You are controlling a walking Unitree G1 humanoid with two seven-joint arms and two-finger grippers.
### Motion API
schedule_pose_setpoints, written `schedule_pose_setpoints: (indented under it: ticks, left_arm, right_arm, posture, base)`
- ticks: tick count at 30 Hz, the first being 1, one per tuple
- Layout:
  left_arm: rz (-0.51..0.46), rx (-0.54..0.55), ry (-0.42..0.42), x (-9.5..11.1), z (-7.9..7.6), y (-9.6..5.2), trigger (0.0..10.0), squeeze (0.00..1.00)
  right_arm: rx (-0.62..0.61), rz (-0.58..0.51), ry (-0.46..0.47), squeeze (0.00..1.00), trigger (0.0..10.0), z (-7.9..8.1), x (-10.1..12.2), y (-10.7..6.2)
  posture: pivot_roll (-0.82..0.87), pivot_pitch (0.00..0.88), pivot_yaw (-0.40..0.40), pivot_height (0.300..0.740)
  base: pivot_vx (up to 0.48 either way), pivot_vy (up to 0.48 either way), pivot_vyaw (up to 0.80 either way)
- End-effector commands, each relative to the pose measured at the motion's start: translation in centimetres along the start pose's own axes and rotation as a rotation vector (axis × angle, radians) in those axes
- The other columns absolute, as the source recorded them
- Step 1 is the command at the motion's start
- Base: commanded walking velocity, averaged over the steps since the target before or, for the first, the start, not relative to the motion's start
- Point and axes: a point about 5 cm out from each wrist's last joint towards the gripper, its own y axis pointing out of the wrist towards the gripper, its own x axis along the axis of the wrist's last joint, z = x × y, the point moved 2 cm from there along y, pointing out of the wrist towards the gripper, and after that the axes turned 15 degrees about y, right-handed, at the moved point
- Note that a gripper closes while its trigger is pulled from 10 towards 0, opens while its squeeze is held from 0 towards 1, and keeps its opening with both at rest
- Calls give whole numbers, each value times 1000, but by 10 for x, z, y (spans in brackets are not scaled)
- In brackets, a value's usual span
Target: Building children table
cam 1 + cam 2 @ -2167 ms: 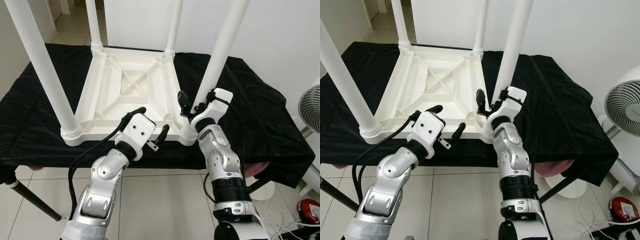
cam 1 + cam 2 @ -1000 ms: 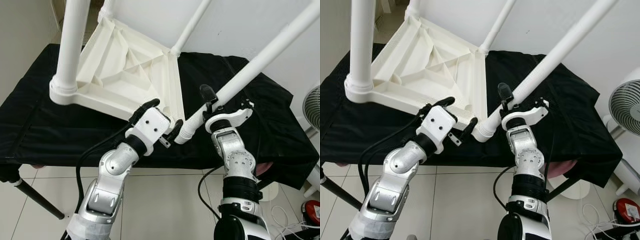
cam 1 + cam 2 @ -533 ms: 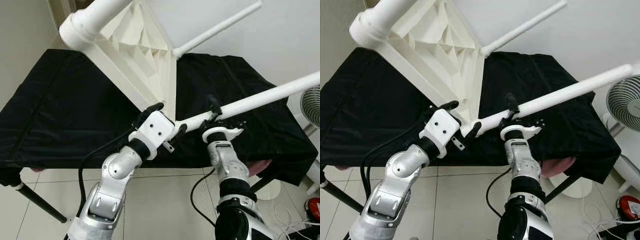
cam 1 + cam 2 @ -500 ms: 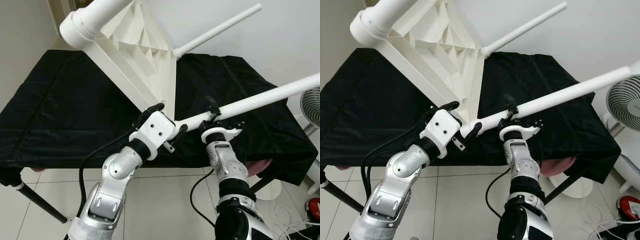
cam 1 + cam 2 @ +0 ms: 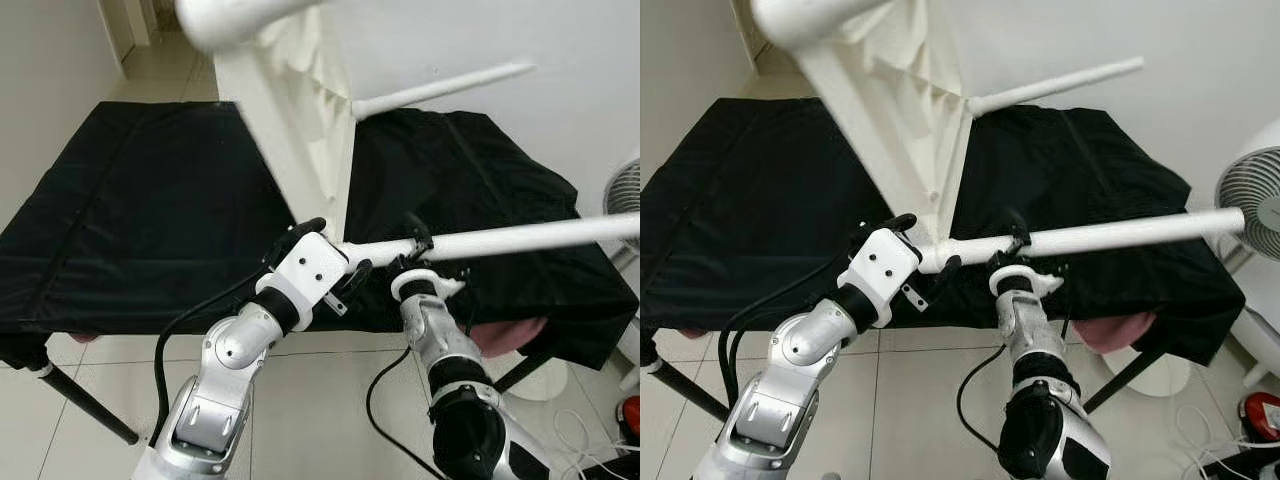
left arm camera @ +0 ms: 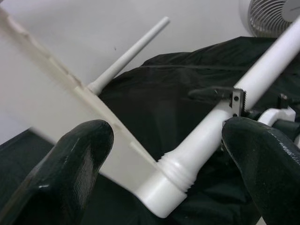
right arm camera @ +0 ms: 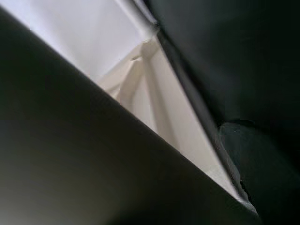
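A white children's table stands tipped on edge at center frame over the black-draped tabletop. The left hand is spread wide around its near corner. The right hand grips the near leg, which points right.

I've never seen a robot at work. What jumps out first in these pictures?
A white children's table is tipped up on its edge above a black-draped workbench, its legs pointing sideways. The right gripper is clamped on the near leg, which juts level toward a fan on the right. The left gripper straddles the corner where that leg joins the top.
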Motion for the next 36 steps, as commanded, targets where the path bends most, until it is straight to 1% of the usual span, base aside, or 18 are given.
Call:
schedule_pose_setpoints:
  ticks: [1, 4, 6, 10, 12, 14, 23, 24, 25, 26, 28, 29, 30, 31, 32, 34, 35, 36]
  left_arm:
    - [24, 28, 1, -1, 0, -2, 10000, 0]
    - [26, 27, -4, -1, 0, -2, 10000, 0]
    - [29, 23, -11, -1, -2, -2, 10000, 0]
    - [34, 20, -16, -1, -4, -3, 10000, 0]
    - [43, 19, -28, -2, -5, -4, 10000, 0]
    - [43, 19, -28, -2, -5, -4, 10000, 0]
    - [26, -57, -106, -5, -13, -4, 10000, 0]
    - [9, -90, -157, -4, -16, -3, 10000, 0]
    - [9, -90, -157, -4, -16, -3, 10000, 0]
    - [-10, -127, -218, -2, -20, -3, 10000, 0]
    - [-10, -127, -218, -2, -20, -3, 10000, 0]
    - [-22, -153, -256, -1, -22, -3, 10000, 0]
    - [-22, -153, -256, -1, -22, -3, 10000, 0]
    - [-16, -183, -302, -3, -26, 0, 10000, 0]
    - [-16, -183, -302, -3, -26, 0, 10000, 0]
    - [-21, -261, -431, -5, -35, 9, 10000, 0]
    - [-21, -261, -431, -5, -35, 9, 10000, 0]
    - [-29, -292, -483, -4, -38, 11, 10000, 0]
  right_arm:
    - [-9, -50, 13, 0, 10000, -8, 9, -7]
    - [19, -59, -16, 0, 10000, -4, 12, -7]
    - [67, -77, -75, 0, 10000, 5, 14, -5]
    - [77, -105, -320, 0, 10000, 18, 13, 1]
    - [92, -103, -356, 0, 10000, 22, 11, 3]
    - [92, -103, -356, 0, 10000, 22, 11, 3]
    - [95, -114, -354, 0, 10000, 25, 13, 3]
    - [97, -117, -357, 0, 10000, 25, 13, 2]
    - [97, -117, -357, 0, 10000, 25, 13, 2]
    - [103, -119, -354, 0, 10000, 25, 13, 2]
    - [103, -119, -354, 0, 10000, 25, 13, 2]
    - [108, -126, -359, 0, 10000, 26, 13, 2]
    - [108, -126, -359, 0, 10000, 26, 13, 2]
    - [105, -136, -362, 0, 10000, 25, 14, 1]
    - [105, -136, -362, 0, 10000, 25, 14, 1]
    - [105, -145, -365, 0, 10000, 24, 15, 0]
    - [105, -145, -365, 0, 10000, 24, 15, 0]
    - [106, -146, -366, 0, 10000, 25, 15, 0]
  posture:
    - [93, 42, 0, 740]
    - [91, 42, 2, 740]
    - [91, 43, 2, 740]
    - [92, 44, 3, 740]
    - [92, 46, 1, 740]
    - [92, 46, 1, 740]
    - [82, 49, 1, 740]
    - [79, 49, 0, 740]
    - [79, 49, 0, 740]
    - [78, 49, 0, 740]
    - [78, 49, 0, 740]
    - [76, 48, 2, 740]
    - [76, 48, 2, 740]
    - [74, 50, 3, 740]
    - [74, 50, 3, 740]
    - [67, 53, 5, 740]
    - [67, 53, 5, 740]
    - [67, 53, 5, 740]
  base:
    - [0, 0, 0]
    - [0, 0, 0]
    - [0, 0, 0]
    - [0, 0, 0]
    - [0, 0, 0]
    - [0, 0, 0]
    - [0, 0, 0]
    - [0, 0, 0]
    - [0, 0, 0]
    - [0, 0, 0]
    - [0, 0, 0]
    - [0, 0, 0]
    - [0, 0, 0]
    - [0, 0, 0]
    - [0, 0, 0]
    - [0, 0, 0]
    - [0, 0, 0]
    - [0, 0, 0]
